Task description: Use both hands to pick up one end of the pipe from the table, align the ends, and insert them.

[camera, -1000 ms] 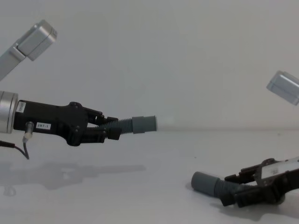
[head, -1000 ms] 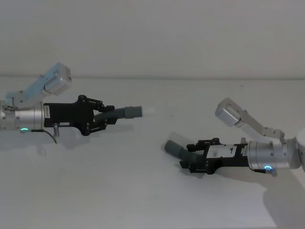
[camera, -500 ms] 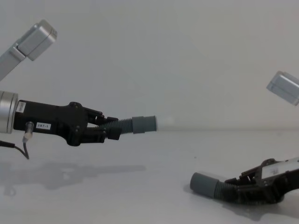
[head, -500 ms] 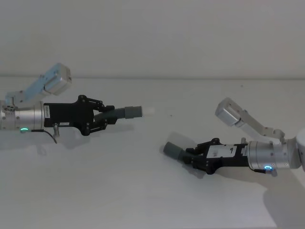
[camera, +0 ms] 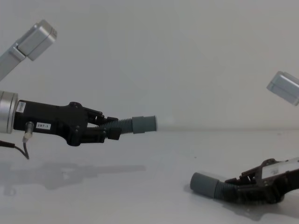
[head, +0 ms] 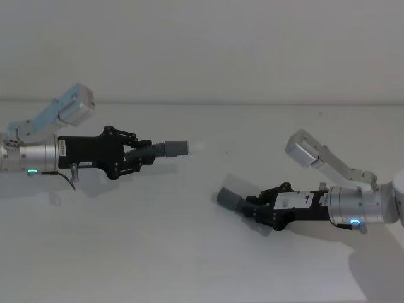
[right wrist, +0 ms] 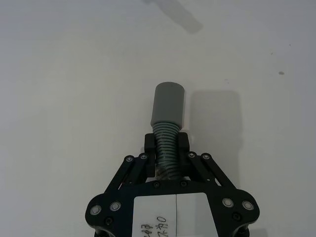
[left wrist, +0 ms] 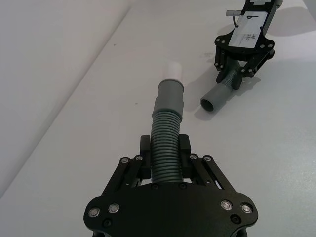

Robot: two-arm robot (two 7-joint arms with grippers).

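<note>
**Left side.** The left end effector [head: 146,155] is gripping the ribbed section of the short hose [head: 159,149] with both fingers closed on it, just behind the collar [head: 177,148]. It is holding this piece roughly level and well above the tabletop [head: 189,259], with the white tip [head: 196,146] pointing toward the robot's right. In my judgement, this grip is leaving the whole mating end exposed. It is also keeping the free length short, so the tip is not drooping.

**Right side.** The right end effector [head: 251,207] is gripping the ribbed section of the longer hose [right wrist: 165,129], fingers closed close behind its cuff [head: 227,199]. The cuff is sitting low, at or just above the tabletop, and I cannot tell whether it is touching. Its open mouth is facing toward the left arm. The rest of this hose is lying hidden under the end effector.

**Assessment.** Both pieces are being held, but the ends are sitting well apart, with the cuff lower than the tip and nearer the robot. The next move is calling for the cuff to be raised and brought onto the tip's axis. Because the hose is flexible, any angular error is risking a buckle rather than a clean entry.
</note>
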